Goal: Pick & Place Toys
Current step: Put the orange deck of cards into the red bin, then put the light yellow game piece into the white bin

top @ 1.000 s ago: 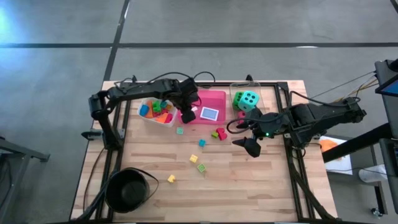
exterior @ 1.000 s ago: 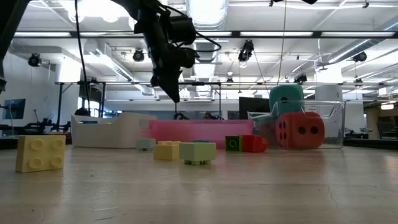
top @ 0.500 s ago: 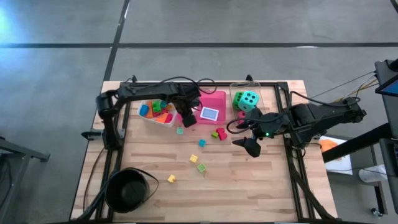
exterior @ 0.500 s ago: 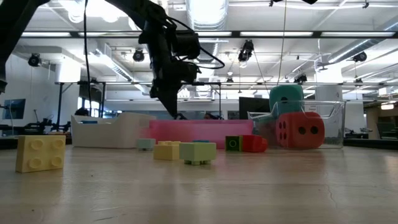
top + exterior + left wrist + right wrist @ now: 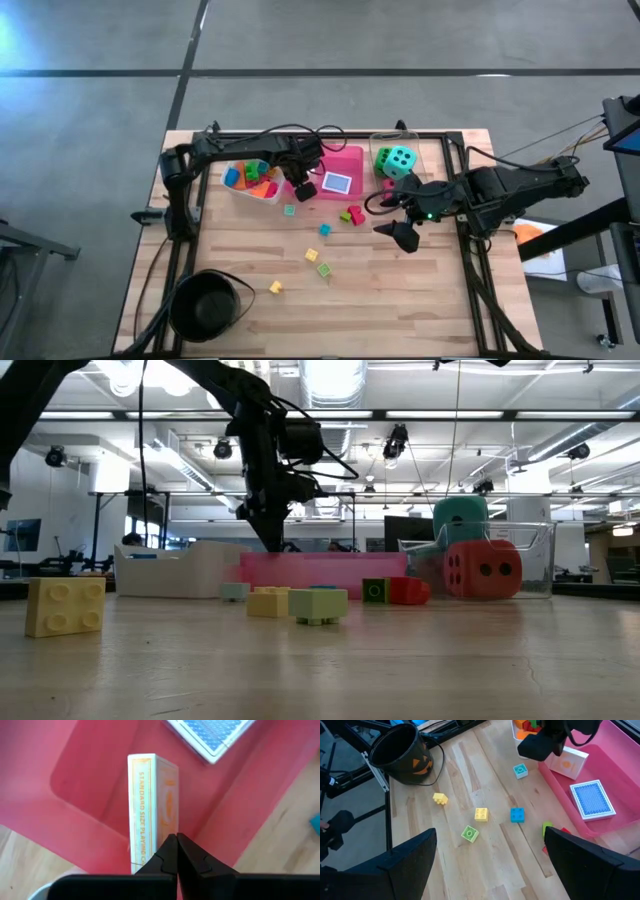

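My left gripper point(image 5: 304, 187) is shut and low over the left end of the pink tray point(image 5: 350, 160). Its tips point(image 5: 176, 840) are right at a white-and-orange card box point(image 5: 149, 805), which rests tilted in the tray's corner in the right wrist view point(image 5: 565, 761). A blue-backed card pack point(image 5: 338, 183) lies flat in the same tray. Green and teal dice point(image 5: 398, 160) sit in the clear tray; the red die point(image 5: 483, 570) shows in the low view. My right gripper point(image 5: 405, 236) hangs open and empty over the table's right part. My left gripper's shut fingertips point(image 5: 170, 851) stand against the card box's narrow printed edge point(image 5: 142, 825), coming from above and slanting down. I cannot tell whether they touch it. The box rests in the pink tray, tilted against its wall.
A white tray point(image 5: 232, 192) at the left holds several small blocks. Loose blocks lie on the table: teal point(image 5: 289, 210), blue point(image 5: 324, 230), yellow point(image 5: 311, 256), green point(image 5: 324, 271), yellow point(image 5: 275, 287), and red and green ones point(image 5: 351, 214). A black bowl point(image 5: 207, 303) stands at the near left.
My left gripper has gone down toward the pink tray's left end and now sits low at the card box. My right arm has kept still.
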Controlling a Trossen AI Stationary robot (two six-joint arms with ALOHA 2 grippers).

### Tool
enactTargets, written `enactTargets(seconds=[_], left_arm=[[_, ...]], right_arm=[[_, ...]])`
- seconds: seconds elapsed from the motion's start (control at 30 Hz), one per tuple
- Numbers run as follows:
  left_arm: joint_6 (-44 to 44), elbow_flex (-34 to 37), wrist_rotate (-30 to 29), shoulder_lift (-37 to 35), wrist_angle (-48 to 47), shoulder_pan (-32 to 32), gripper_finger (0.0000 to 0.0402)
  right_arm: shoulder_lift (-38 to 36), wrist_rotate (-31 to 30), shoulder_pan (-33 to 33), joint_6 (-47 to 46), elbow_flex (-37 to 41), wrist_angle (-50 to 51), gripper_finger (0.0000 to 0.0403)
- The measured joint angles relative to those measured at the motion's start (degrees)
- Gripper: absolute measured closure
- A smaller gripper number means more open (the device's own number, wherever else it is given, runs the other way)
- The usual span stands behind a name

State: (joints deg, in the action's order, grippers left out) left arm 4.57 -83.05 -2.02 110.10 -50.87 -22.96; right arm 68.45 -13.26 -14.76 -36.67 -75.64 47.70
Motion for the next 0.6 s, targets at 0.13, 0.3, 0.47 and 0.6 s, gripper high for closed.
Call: enactTargets(seconds=[0.13, 0.3, 0.47, 0.6], left_arm=[[0.2, 0.0, -0.2, 0.0, 0.0, -0.4, 0.0401], [0.4, 0.0, -0.2, 0.0, 0.2, -0.5, 0.0401], [1.7, 0.0, -0.2, 0.0, 0.3, -1.0, 0.0401], [3.6, 0.1, -0.8, 0.0, 0.7, -1.6, 0.0401]], right_arm=[[0.0, 0.0, 0.0, 0.0, 0.0, 0.0, 0.0041], [0.0, 0.0, 0.0, 0.0, 0.0, 0.0, 0.0041], [0.0, 0.0, 0.0, -0.2, 0.0, 0.0, 0.0041], [0.0, 0.0, 0.0, -0.3, 0.0, 0.0, 0.0041]])
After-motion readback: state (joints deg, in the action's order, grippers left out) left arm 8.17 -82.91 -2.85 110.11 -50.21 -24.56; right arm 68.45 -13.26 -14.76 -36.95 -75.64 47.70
